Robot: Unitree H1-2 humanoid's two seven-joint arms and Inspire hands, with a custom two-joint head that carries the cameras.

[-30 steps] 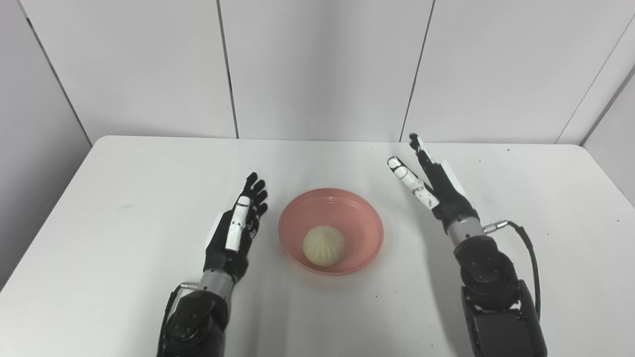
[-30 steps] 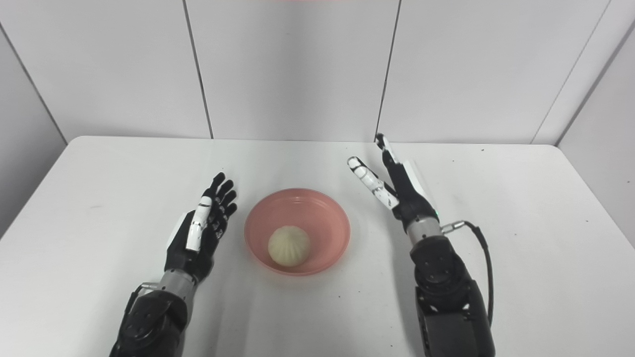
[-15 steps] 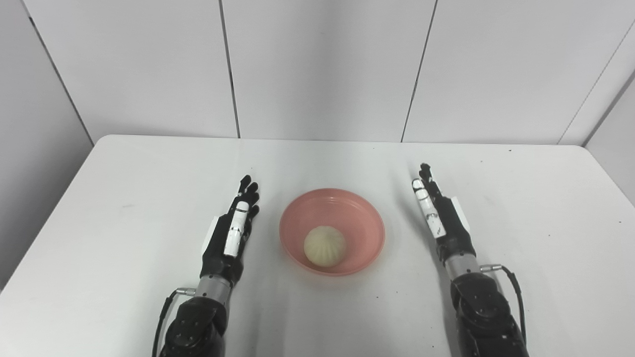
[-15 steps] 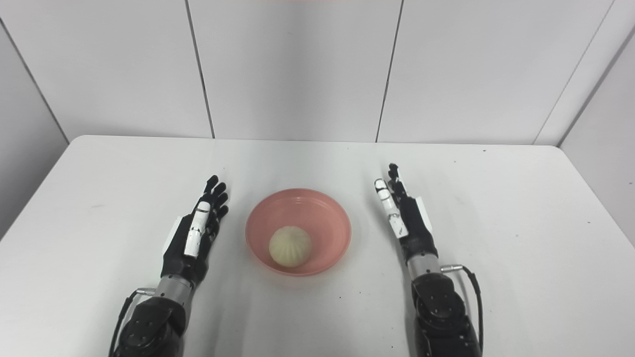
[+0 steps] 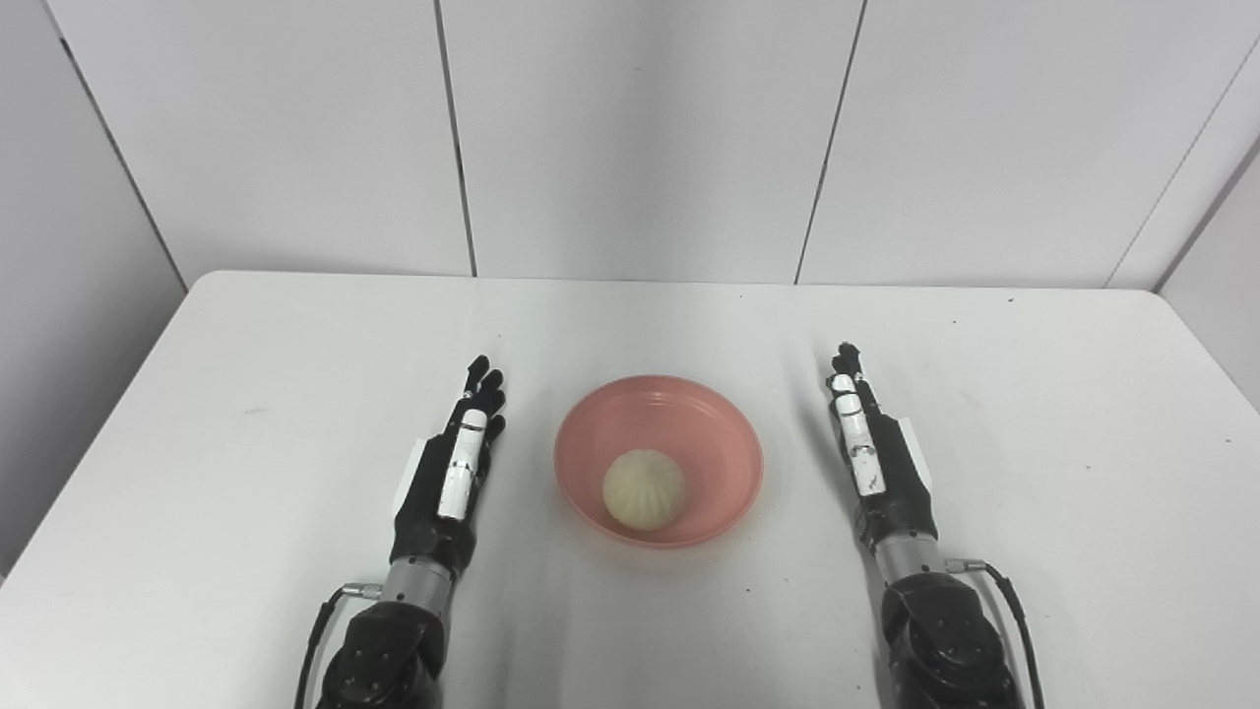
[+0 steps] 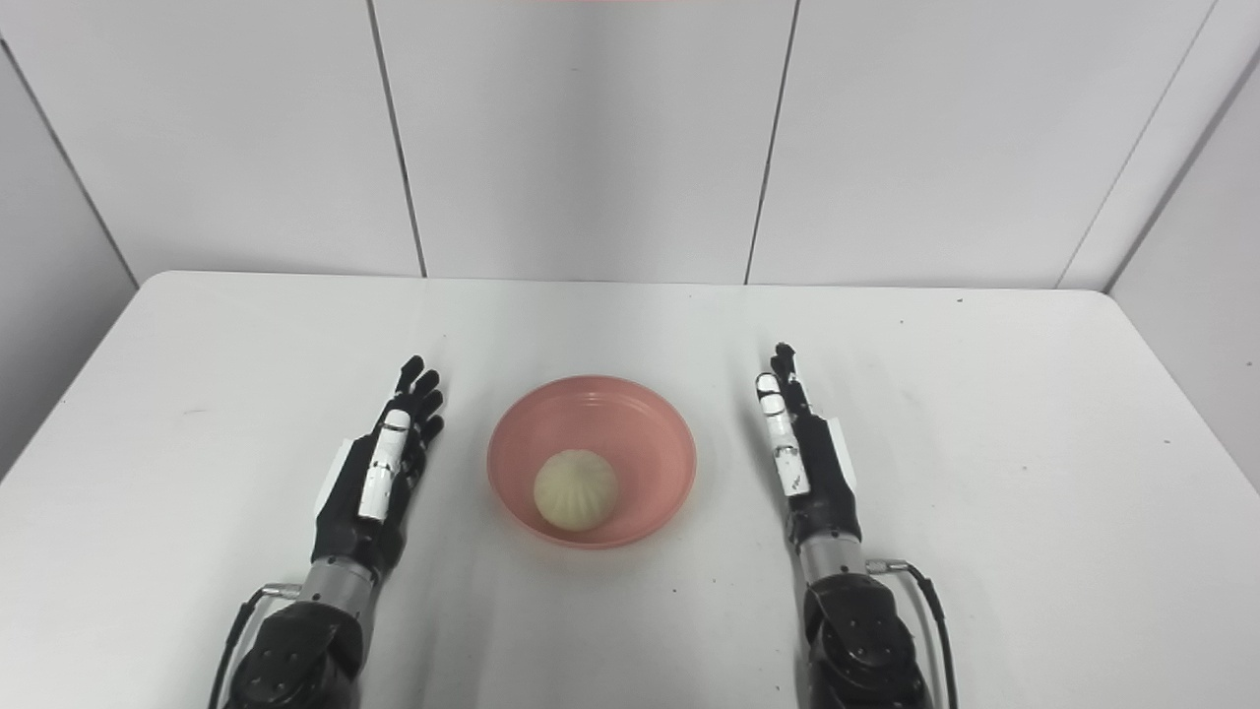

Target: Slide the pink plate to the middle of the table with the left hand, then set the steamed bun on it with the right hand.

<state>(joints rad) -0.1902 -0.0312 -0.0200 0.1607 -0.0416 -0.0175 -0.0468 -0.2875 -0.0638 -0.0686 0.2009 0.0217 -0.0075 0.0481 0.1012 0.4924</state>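
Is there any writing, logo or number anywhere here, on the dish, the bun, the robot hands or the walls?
None can be read.
The pink plate and bun are plain.
The left robot hand and right robot hand show only white and black patches, with no lettering.
The table has just small dark specks, and the wall panels are blank.
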